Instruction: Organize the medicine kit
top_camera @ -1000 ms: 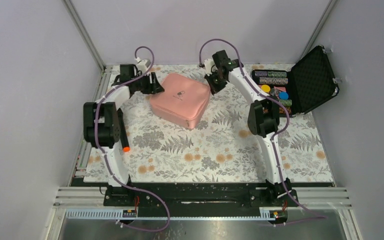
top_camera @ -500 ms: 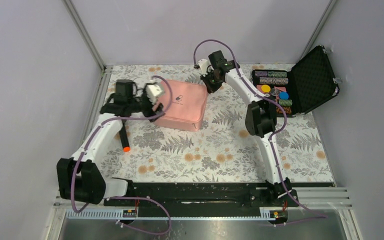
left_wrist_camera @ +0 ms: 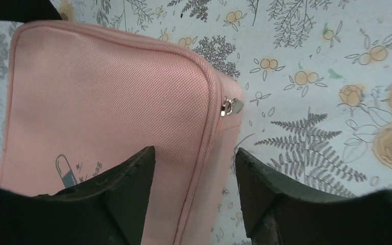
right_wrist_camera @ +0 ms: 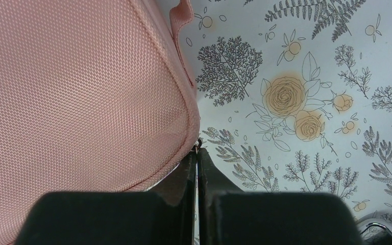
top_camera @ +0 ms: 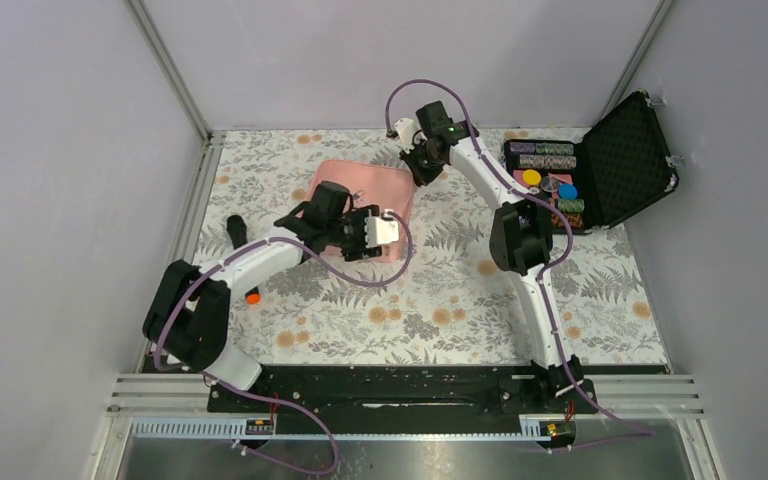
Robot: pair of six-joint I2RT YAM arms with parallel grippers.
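Observation:
The medicine kit (top_camera: pixel 364 186) is a pink zippered pouch lying shut on the flowered mat at the back middle. My left gripper (top_camera: pixel 392 232) hovers over its near right edge. In the left wrist view the gripper (left_wrist_camera: pixel 194 171) is open and empty, with the pouch's seam between the jaws. The pouch (left_wrist_camera: pixel 107 97) shows its small logo (left_wrist_camera: pixel 66 168) and a silver zipper pull (left_wrist_camera: pixel 232 105) at one corner. My right gripper (top_camera: pixel 419 167) is at the pouch's far right corner. In the right wrist view it (right_wrist_camera: pixel 197 153) is shut on a small metal zipper pull (right_wrist_camera: pixel 198 144) at the edge of the pouch (right_wrist_camera: pixel 76 87).
A black hard case (top_camera: pixel 608 165) stands open at the back right, with colourful chips (top_camera: pixel 550 180) inside. A black flashlight with an orange tip (top_camera: pixel 252 297) lies at the left, partly under my left arm. Walls enclose the mat on three sides.
My left arm has swung from the pouch's far left side to over its near right edge. The pouch turned a little. The right gripper stayed at the far right corner.

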